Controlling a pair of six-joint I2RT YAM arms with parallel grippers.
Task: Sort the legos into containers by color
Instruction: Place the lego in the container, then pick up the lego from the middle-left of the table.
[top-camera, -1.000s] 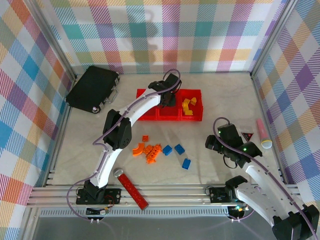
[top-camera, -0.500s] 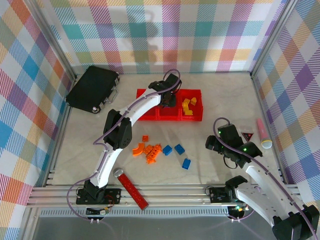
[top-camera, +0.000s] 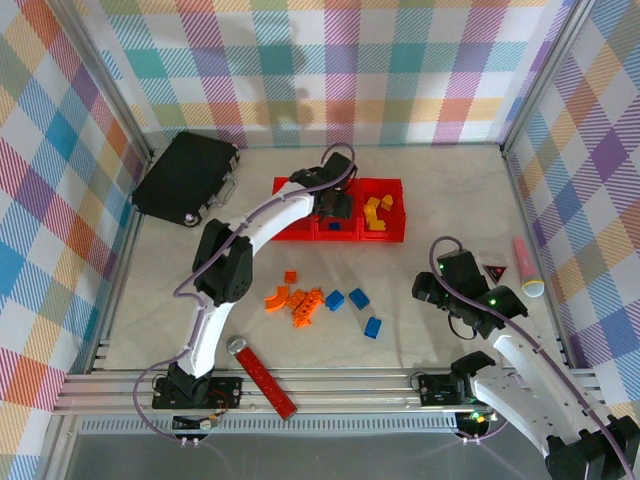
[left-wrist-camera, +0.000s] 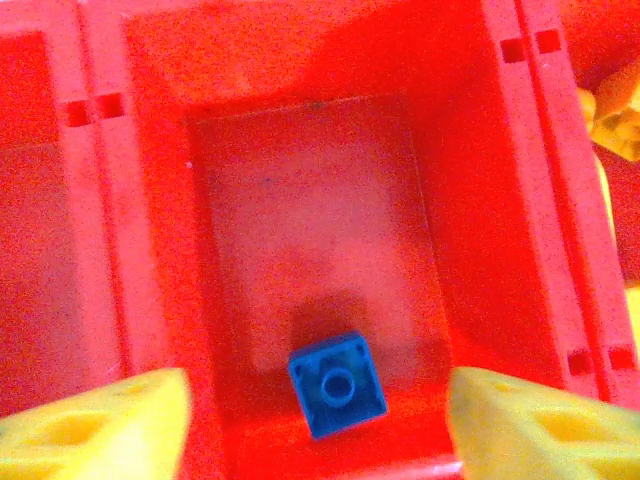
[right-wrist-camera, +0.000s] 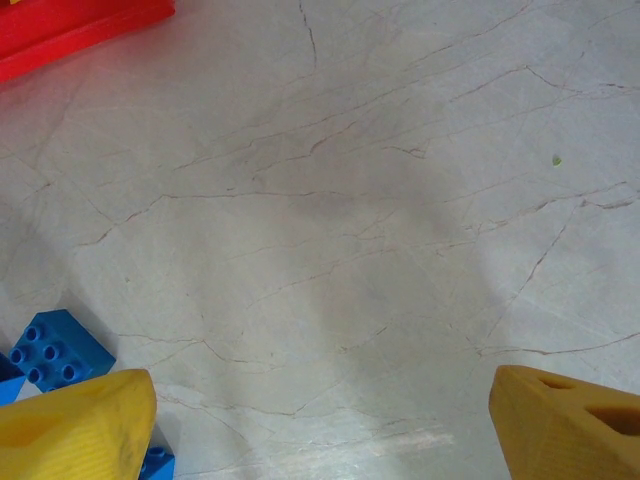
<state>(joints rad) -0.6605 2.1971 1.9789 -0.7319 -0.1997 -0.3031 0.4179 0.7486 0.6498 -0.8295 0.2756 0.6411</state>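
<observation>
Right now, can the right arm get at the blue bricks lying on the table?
Probably yes. The right arm hangs with jaws open over bare table, and the blue bricks lie just to its left with nothing between.

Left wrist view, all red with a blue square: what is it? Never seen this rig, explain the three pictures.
A left arm and a right arm are bolted at the near edge of a table. The top view looks down from above and behind them. Each wrist view comes from a camera on that arm's wrist, with its own yellow fingers at the bottom.

The left gripper hangs open over the middle of three joined red bins. Its camera sees that bin's floor, where one blue brick lies loose. The right bin holds yellow bricks.

The right gripper is open and holds nothing.

On the table lie orange bricks, blue bricks, a red bar and a black case.
</observation>
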